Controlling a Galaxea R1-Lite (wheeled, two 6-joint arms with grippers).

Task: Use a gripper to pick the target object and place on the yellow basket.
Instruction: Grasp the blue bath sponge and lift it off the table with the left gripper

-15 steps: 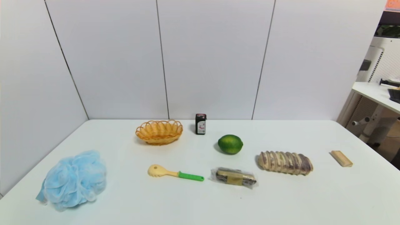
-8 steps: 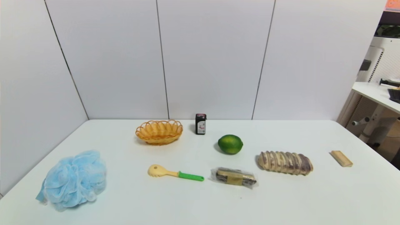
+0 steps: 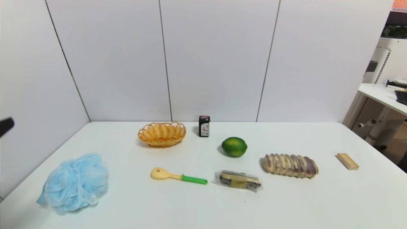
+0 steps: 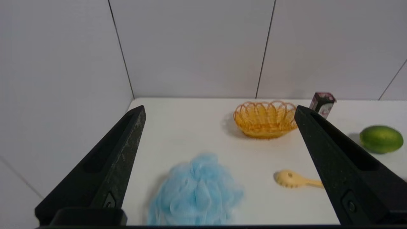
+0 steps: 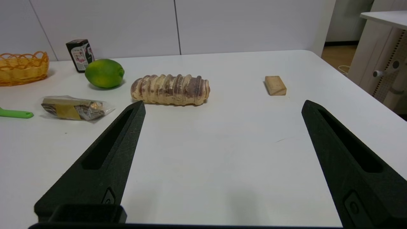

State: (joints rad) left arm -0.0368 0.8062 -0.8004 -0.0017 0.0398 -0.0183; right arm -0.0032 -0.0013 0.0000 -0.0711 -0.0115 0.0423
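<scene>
Left hand (image 4: 219, 111): held above the near left part of the bench, fingers (image 4: 108, 171) spread wide with nothing between them; only a dark tip is seen at the left edge of the head view (image 3: 5, 126).
Right hand (image 5: 222, 108): held low over the near right part of the bench, fingers (image 5: 105, 165) spread wide and empty.
Target object (image 3: 74, 183): the fluffy light-blue mesh puff is seen lying on the bench at its near left corner, in front of and below the left hand, touched by neither finger.
Yellow basket (image 3: 162, 134): set upright near the back wall, well apart from the puff, with nothing seen inside.
Bench (image 3: 203, 210): white, bounded by grey wall panels.
Other things: a small dark carton (image 3: 204, 126) just right of the basket; a green lime (image 3: 234, 146); a cream scoop with green handle (image 3: 178, 176); a wrapped packet (image 3: 238, 180); a ridged brown loaf (image 3: 290, 165); a wooden block (image 3: 347, 161) far right.
</scene>
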